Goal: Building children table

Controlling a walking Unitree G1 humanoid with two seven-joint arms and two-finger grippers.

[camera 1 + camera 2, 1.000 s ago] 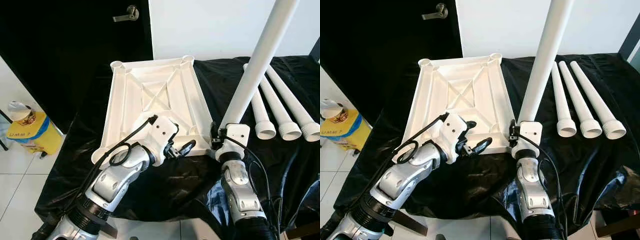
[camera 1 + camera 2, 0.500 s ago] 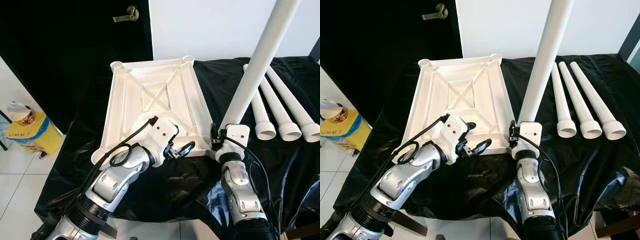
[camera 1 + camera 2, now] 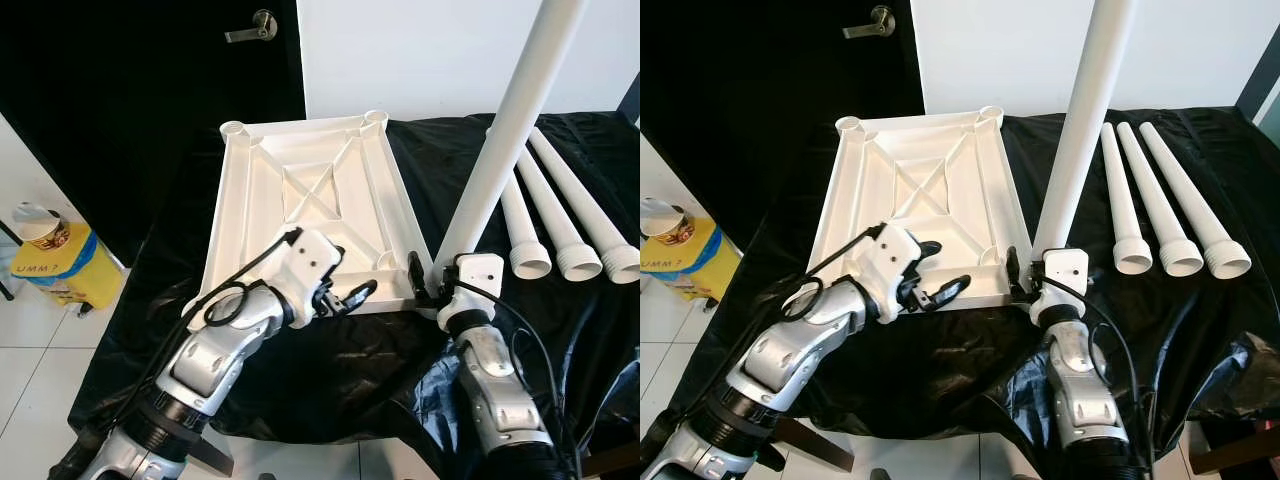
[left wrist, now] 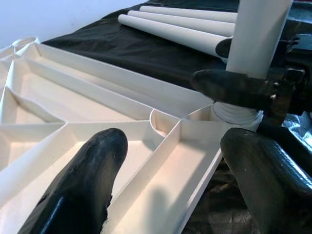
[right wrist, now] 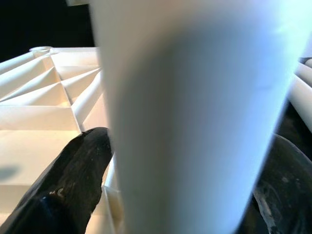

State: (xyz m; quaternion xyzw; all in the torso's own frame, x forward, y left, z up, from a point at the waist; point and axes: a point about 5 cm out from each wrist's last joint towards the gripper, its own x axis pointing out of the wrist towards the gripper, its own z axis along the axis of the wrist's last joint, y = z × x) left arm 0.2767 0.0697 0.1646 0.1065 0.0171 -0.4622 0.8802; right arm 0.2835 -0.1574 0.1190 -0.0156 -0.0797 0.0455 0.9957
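While the upturned tabletop lies on the black-draped desk, the right gripper is open round the base of one white leg, standing upright at the tabletop's near right corner socket. The left gripper, fingers spread and empty, straddles the tabletop's near rim. Three legs lie right of the tabletop. Judgement: first leg seating; three left.

Silver arms, black cables, white wrists
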